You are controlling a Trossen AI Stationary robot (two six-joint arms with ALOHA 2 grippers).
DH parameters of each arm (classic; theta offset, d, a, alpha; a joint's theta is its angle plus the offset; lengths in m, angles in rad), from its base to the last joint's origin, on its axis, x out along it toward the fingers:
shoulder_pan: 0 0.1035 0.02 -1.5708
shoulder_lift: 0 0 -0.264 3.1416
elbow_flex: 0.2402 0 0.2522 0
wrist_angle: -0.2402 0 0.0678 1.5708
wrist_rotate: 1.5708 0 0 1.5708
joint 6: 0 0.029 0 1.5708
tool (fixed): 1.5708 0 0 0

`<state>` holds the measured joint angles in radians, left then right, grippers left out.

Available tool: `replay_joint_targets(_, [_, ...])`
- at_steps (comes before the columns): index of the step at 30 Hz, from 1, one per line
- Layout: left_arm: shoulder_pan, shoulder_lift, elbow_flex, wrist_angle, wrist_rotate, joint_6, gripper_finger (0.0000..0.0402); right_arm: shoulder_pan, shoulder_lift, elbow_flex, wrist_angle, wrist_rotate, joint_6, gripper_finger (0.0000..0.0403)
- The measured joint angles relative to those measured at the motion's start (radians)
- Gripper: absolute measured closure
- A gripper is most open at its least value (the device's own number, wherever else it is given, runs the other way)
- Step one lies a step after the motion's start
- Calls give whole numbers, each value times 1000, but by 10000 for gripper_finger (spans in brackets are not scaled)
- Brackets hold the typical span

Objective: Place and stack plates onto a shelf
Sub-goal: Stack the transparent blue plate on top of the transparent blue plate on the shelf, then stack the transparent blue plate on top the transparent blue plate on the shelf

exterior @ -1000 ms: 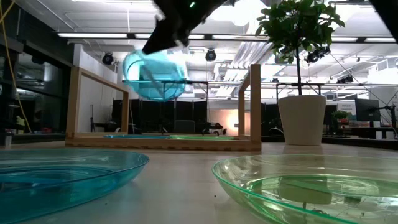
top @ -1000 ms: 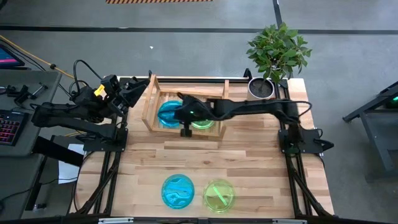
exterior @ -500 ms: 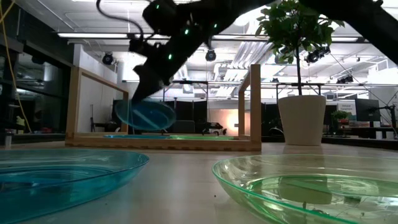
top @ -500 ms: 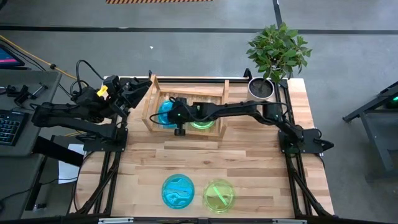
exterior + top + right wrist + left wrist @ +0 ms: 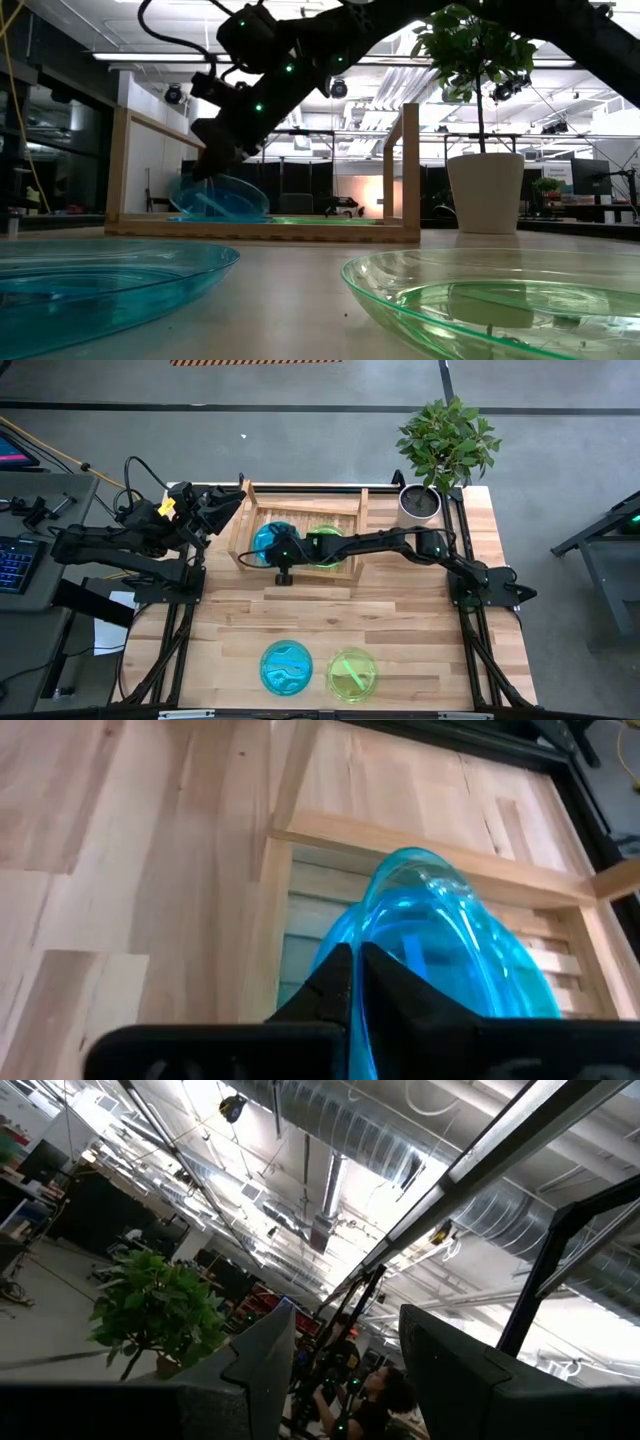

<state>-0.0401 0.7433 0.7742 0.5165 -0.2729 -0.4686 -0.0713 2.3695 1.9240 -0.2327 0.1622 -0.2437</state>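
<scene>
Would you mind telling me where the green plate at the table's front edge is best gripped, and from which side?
Take the green plate by its raised rim, pincer coming down from above on the right side, nearest the right arm. It lies flat and shallow, so only the thin rim offers a pinch; a blue plate sits close on its left, crowding that side.

The right arm (image 5: pixel 390 543) spans the shelf (image 5: pixel 300 512); bare table (image 5: pixel 400 620) lies open between shelf and front plates (image 5: pixel 318 670).

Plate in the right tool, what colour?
Cyan-blue, translucent plate, pinched in the right tool over the shelf. Clearest in the right wrist view.
</scene>
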Motion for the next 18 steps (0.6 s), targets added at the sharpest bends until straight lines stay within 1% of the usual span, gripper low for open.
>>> replay_joint_targets(3, [0,0,0,-3,0,0,229,-7,0,0,-3,21,19,362])
replay_joint_targets(8, [0,0,0,-3,0,0,229,-15,-1,0,-39,41,60,278])
replay_joint_targets(12, [0,0,0,-4,0,0,229,-12,-19,0,-71,40,53,216])
replay_joint_targets(15, [0,0,0,-8,0,1,229,-10,-39,0,-80,28,35,187])
replay_joint_targets(18, [0,0,0,-15,0,1,229,-10,-64,0,-117,28,43,176])
